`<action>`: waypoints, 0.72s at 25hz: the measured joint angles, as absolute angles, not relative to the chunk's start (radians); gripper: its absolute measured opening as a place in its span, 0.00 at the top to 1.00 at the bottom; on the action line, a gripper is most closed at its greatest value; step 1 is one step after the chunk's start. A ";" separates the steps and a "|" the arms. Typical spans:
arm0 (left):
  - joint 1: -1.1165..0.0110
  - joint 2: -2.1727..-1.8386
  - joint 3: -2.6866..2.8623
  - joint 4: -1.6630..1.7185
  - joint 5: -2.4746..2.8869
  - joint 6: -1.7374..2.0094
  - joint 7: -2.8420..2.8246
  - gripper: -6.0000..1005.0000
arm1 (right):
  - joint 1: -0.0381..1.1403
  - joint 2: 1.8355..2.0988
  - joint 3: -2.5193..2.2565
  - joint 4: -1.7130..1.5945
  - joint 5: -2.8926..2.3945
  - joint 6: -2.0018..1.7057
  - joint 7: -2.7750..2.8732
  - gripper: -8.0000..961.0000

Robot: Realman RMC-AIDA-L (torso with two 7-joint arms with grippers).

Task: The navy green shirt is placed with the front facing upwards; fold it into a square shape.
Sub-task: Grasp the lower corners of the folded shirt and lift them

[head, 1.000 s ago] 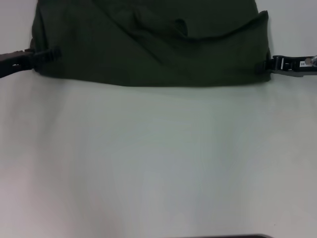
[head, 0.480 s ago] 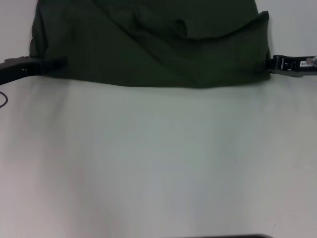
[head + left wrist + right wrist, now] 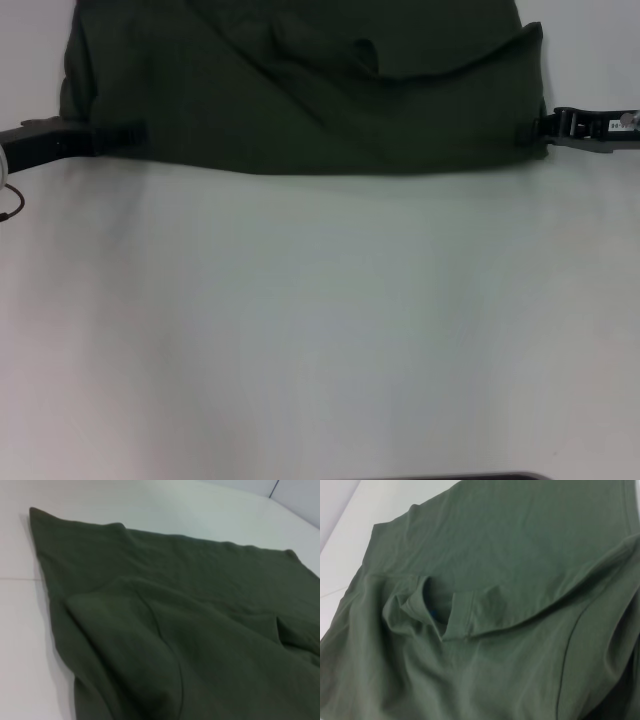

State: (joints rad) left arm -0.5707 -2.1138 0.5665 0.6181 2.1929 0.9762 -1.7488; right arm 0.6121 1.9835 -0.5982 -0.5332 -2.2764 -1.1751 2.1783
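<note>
The navy green shirt [image 3: 300, 100] lies across the far part of the white table, doubled over, with a straight folded edge facing me and loose wrinkles on top. My left gripper [image 3: 135, 131] reaches in low from the left and lies over the shirt's near left corner. My right gripper [image 3: 527, 130] meets the shirt's right edge near its near corner. The left wrist view shows the layered shirt [image 3: 200, 630] with a sleeve seam. In the right wrist view the shirt [image 3: 495, 580] shows its neck opening [image 3: 452, 617] and a speck of blue print inside it.
Bare white table [image 3: 320, 330] stretches from the shirt's folded edge toward me. A thin dark cable [image 3: 12, 205] loops at the left border. A dark strip [image 3: 470, 477] shows at the bottom edge.
The left gripper has dropped lower and slid further in over the shirt's left corner. The right gripper has stayed in place. The shirt's shape is almost the same.
</note>
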 joint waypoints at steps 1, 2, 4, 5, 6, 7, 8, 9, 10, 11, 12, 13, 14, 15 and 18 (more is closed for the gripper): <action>-0.571 -2.114 0.566 0.618 2.197 0.976 -1.749 0.13 | 0.612 1.983 -0.598 -0.534 -2.276 -1.175 2.178 0.96; -0.571 -2.114 0.567 0.617 2.200 0.976 -1.749 0.13 | 0.612 1.983 -0.598 -0.534 -2.276 -1.175 2.178 0.96; -0.571 -2.114 0.568 0.616 2.201 0.978 -1.749 0.13 | 0.614 1.983 -0.597 -0.534 -2.276 -1.175 2.178 0.96; -0.570 -2.114 0.570 0.616 2.201 0.981 -1.749 0.13 | 0.614 1.983 -0.597 -0.535 -2.276 -1.175 2.178 0.96; -0.568 -2.114 0.572 0.617 2.201 0.984 -1.748 0.13 | 0.615 1.983 -0.597 -0.535 -2.276 -1.175 2.178 0.96; -0.567 -2.114 0.573 0.618 2.202 0.985 -1.748 0.13 | 0.616 1.983 -0.597 -0.535 -2.276 -1.175 2.178 0.96; -0.566 -2.114 0.574 0.620 2.203 0.987 -1.748 0.13 | 0.617 1.983 -0.597 -0.536 -2.276 -1.175 2.178 0.96; -0.565 -2.114 0.576 0.622 2.211 0.990 -1.748 0.13 | 0.617 1.983 -0.597 -0.536 -2.276 -1.175 2.178 0.96; -0.565 -2.114 0.576 0.622 2.218 0.991 -1.748 0.13 | 0.618 1.983 -0.597 -0.536 -2.276 -1.175 2.178 0.96; -0.565 -2.114 0.576 0.622 2.218 0.991 -1.748 0.14 | 0.618 1.983 -0.597 -0.537 -2.276 -1.175 2.178 0.96; -0.567 -2.114 0.576 0.622 2.228 0.992 -1.748 0.14 | 0.618 1.983 -0.597 -0.537 -2.276 -1.174 2.178 0.96; -0.568 -2.114 0.576 0.622 2.234 0.992 -1.748 0.14 | 0.618 1.983 -0.597 -0.536 -2.276 -1.174 2.178 0.96; -0.569 -2.114 0.576 0.622 2.239 0.993 -1.748 0.14 | 0.618 1.983 -0.597 -0.536 -2.276 -1.173 2.178 0.96; -0.570 -2.114 0.576 0.622 2.243 0.992 -1.748 0.14 | 0.618 1.983 -0.596 -0.535 -2.276 -1.173 2.178 0.96; -0.571 -2.114 0.575 0.625 2.243 0.989 -1.748 0.14 | 0.618 1.983 -0.595 -0.535 -2.276 -1.172 2.178 0.96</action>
State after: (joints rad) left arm -0.5706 -2.1138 0.5748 0.6255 2.2427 0.9892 -1.7484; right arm 0.6184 1.9833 -0.5951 -0.5347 -2.2764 -1.1717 2.1783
